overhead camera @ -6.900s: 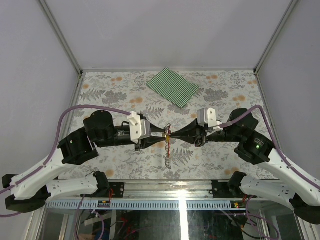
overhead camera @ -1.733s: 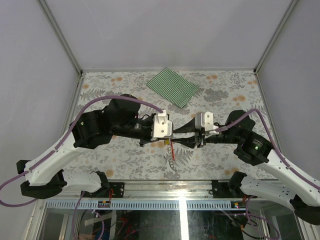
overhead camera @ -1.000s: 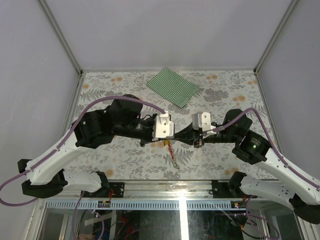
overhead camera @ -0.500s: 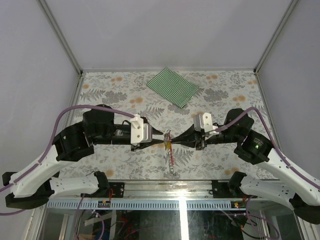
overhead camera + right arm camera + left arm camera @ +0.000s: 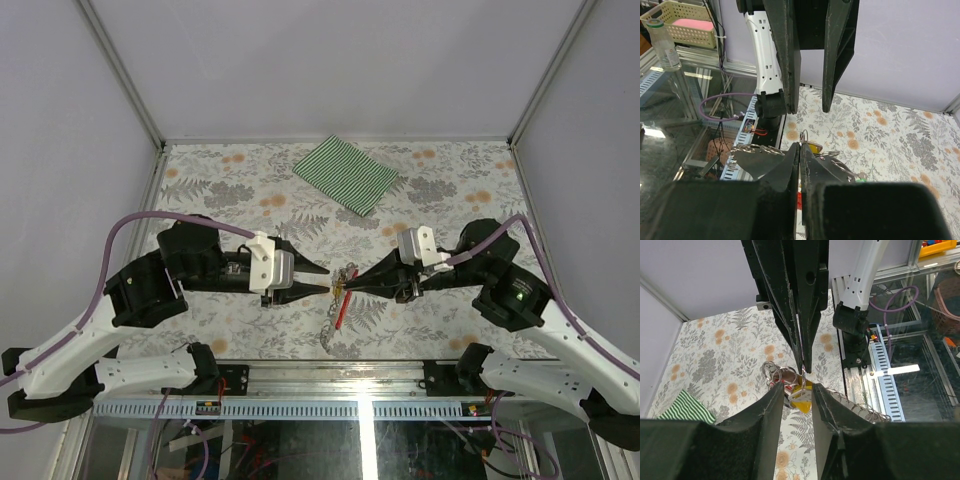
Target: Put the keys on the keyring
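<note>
The keyring hangs above the table's near middle: a red strap (image 5: 341, 313) with a short chain (image 5: 327, 338) below it. My right gripper (image 5: 347, 289) is shut on its thin silver ring (image 5: 803, 135), which pokes out past the closed fingertips (image 5: 794, 150). A yellow-headed key (image 5: 803, 399) and silver rings (image 5: 779, 374) dangle from that grip. A speck of green (image 5: 860, 180) shows beside the right fingers. My left gripper (image 5: 324, 285) faces the bunch from the left, open. The yellow key sits just beyond its tips and nothing is held between them.
A green striped cloth (image 5: 347, 173) lies flat at the back of the flowered table (image 5: 220, 190). Metal frame rails (image 5: 330, 375) run along the near edge, with both arm bases on them. Grey walls close in the left, right and back.
My left gripper has opened and drawn back to the left, away from the keyring. The right gripper has stayed shut and shifted slightly toward the near edge, with the strap and chain still hanging.
</note>
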